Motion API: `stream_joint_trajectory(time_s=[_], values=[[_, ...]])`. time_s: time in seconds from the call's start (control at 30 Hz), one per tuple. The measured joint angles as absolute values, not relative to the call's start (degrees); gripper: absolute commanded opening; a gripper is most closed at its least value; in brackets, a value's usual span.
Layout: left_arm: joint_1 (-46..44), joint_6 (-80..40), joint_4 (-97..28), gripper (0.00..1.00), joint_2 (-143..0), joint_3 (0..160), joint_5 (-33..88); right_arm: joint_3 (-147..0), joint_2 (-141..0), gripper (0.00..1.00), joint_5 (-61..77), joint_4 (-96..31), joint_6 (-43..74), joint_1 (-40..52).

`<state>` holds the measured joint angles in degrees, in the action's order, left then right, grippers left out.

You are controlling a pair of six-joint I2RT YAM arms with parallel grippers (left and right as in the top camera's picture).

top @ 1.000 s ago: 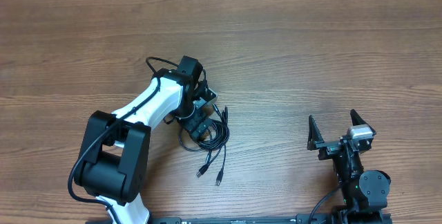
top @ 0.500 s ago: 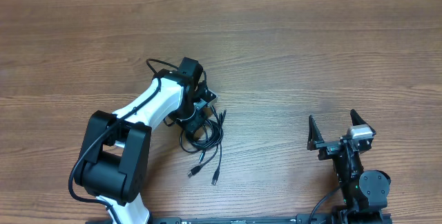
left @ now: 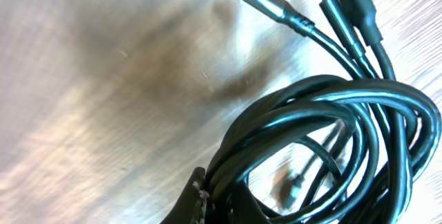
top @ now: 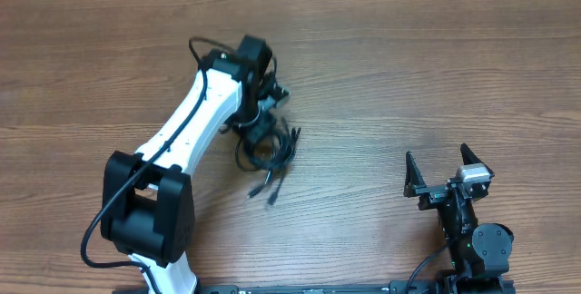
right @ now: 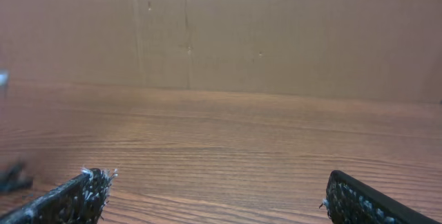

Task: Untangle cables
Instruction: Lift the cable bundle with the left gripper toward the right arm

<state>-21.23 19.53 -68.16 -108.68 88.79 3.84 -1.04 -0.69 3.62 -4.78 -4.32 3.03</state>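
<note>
Black thin looped cables (top: 269,154) clamped in my left gripper (top: 258,132); right gripper (top: 442,169) well right of them, jaws apart. Risk: pull tightens knot.

Black cables (top: 272,153), brown woodgrain table (top: 408,76)

Cables (top: 270,153) on table (top: 408,67), left of centre, under left claw (top: 261,129); right claw (top: 436,153) well apart rightward.

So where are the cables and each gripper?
cables (left: 345,99), left wrist view, on the coiled loops.
left gripper (top: 260,129), overhead view, at its tips, shut on the cables.
right gripper (top: 437,162), overhead view, between its open fingers.
</note>
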Motion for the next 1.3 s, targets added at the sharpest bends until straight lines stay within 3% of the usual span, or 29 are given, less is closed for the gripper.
stream_joint_trajectory(time_s=[0.3,0.6,0.83,1.07,1.3], values=[[-25.89,19.62,-76.82,0.04,-108.66,102.04,0.8,-1.04,-0.69,1.0,3.6,-4.78,-4.29,3.03],[-32.99,19.42,-77.58,0.04,-104.25,103.55,-11.03,-1.04,-0.69,1.0,3.6,-4.78,-4.29,3.03],[-34.63,17.56,-77.67,0.04,-95.85,103.81,-13.47,-1.04,-0.69,1.0,3.46,-4.78,-4.27,3.03],[-34.52,7.2,-73.41,0.04,-88.66,103.88,-9.76,-1.04,-0.69,1.0,0.89,-4.51,-4.16,3.03],[-34.5,-0.12,-67.24,0.04,-84.53,104.4,5.21,-1.04,-0.69,1.0,1.04,-4.36,5.43,3.03]])
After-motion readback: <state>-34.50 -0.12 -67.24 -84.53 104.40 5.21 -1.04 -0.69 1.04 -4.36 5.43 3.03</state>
